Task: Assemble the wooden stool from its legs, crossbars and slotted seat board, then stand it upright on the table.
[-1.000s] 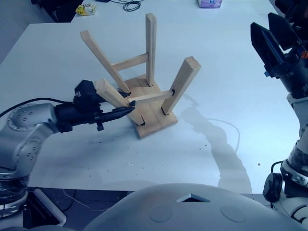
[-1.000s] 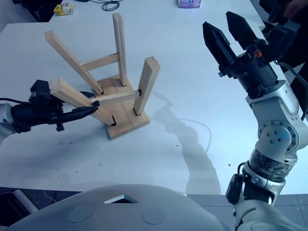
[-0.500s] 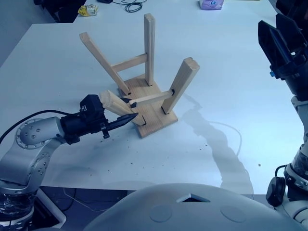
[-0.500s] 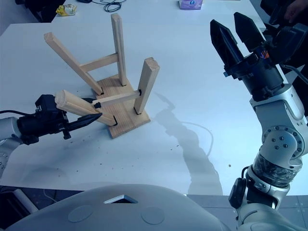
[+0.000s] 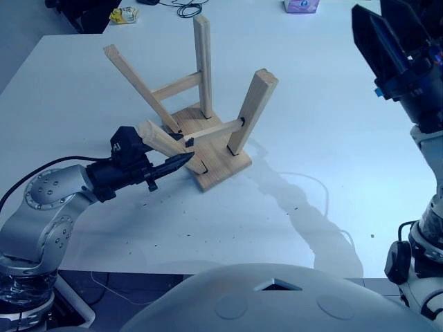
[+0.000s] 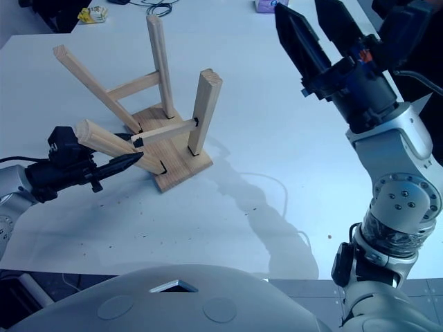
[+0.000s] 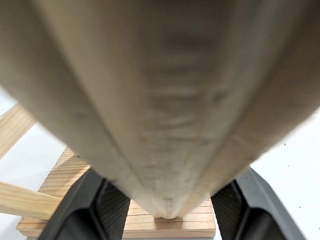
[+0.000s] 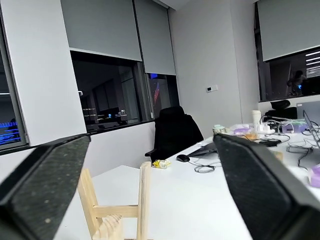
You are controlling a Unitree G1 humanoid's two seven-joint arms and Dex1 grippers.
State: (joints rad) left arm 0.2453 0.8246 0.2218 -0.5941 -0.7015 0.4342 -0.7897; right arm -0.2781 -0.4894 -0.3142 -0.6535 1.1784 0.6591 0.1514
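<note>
The stool [image 5: 201, 131] looks assembled but stands upside down, its seat board [image 5: 223, 168] flat on the white table [image 5: 332, 124] with 4 legs up, so the flip upright seems to be the step in hand. The left gripper [image 5: 181, 160] is clamped on the nearest leg [image 5: 154, 133], and the right gripper [image 6: 320, 31] hangs spread wide, high and well apart; tipping the stool likely needs both without loosening joints. Cables [image 5: 187, 8] lie at the table's far edge, with an office chair [image 8: 172, 132] beyond.
</note>
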